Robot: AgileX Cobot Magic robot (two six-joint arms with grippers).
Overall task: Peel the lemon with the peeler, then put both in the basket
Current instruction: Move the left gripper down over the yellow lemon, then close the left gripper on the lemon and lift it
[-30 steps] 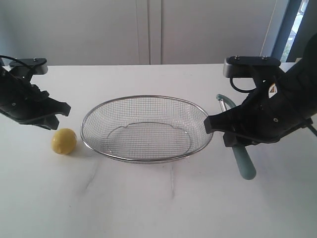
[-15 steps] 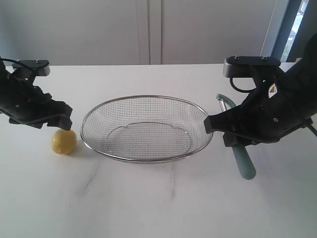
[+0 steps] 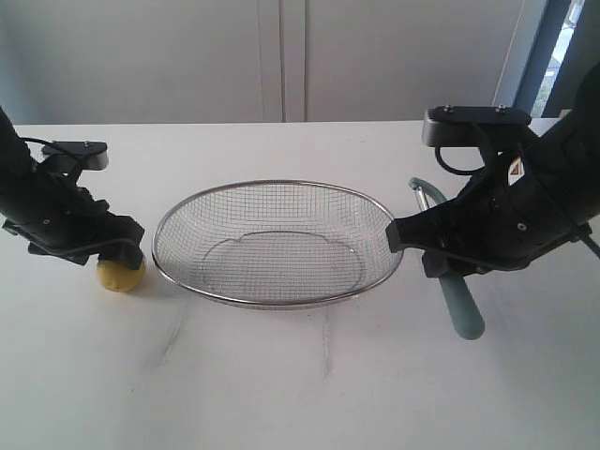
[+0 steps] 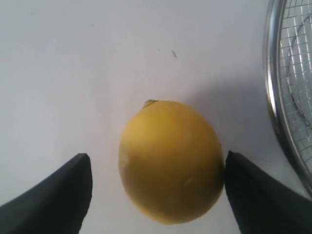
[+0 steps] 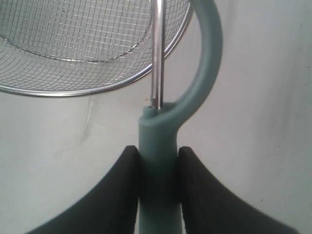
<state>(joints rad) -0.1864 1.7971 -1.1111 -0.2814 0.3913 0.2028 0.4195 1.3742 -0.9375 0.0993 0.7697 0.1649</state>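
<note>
The yellow lemon [image 3: 119,276] [image 4: 170,161] rests on the white table just left of the wire-mesh basket [image 3: 277,184] [image 4: 273,87]. My left gripper [image 3: 116,255] [image 4: 157,160] is lowered over it and open, one finger on each side. One finger is right against the peel and the other stands apart. No sticker shows on the lemon. My right gripper [image 3: 433,260] [image 5: 158,153] is shut on the teal handle of the peeler [image 3: 462,309] [image 5: 158,139]. Its curved head and metal blade point toward the rim of the basket [image 5: 97,90], to the basket's right.
The basket holds nothing. White cabinet doors [image 3: 281,56] stand behind the table's far edge. The bulky right arm [image 3: 525,206] hangs over the right side of the table [image 3: 300,394].
My left gripper has come down and to the right, from above and left of the lemon to straddling it. The right gripper and peeler have not moved.
</note>
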